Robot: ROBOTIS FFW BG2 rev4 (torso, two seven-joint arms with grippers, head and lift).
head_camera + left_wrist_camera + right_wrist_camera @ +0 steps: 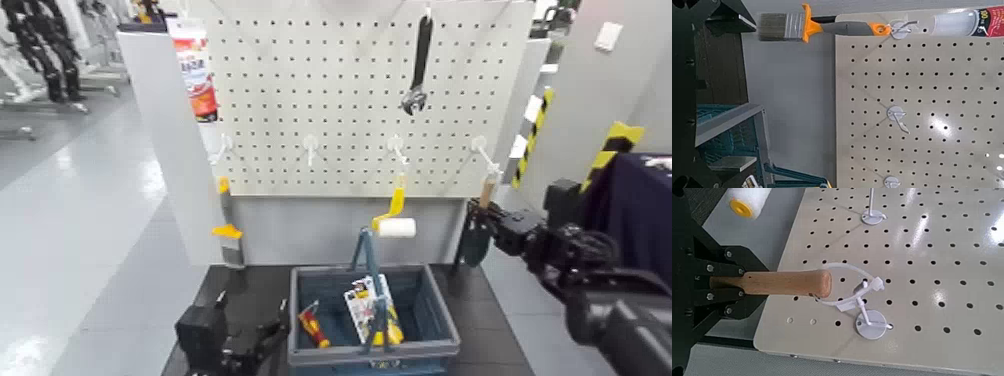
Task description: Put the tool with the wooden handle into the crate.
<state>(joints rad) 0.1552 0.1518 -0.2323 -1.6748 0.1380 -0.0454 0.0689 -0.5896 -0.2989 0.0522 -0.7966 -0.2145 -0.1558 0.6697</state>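
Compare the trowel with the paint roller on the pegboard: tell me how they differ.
The trowel has a pale wooden handle and a dark blade; the paint roller has a yellow handle and a white roll. The trowel hangs at the board's right edge, the paint roller nearer the middle, above the crate. The right gripper is shut on the trowel's handle; nothing holds the paint roller. Both hang from white hooks.

Trowel [782, 284]: blade hidden behind right gripper [715, 286] in wrist view; tiny, dim in head view. Left gripper [262, 343] cut by bottom edge, fingers open. Crate [440, 340] contents partly identifiable. Wrench [419, 60] top in view.
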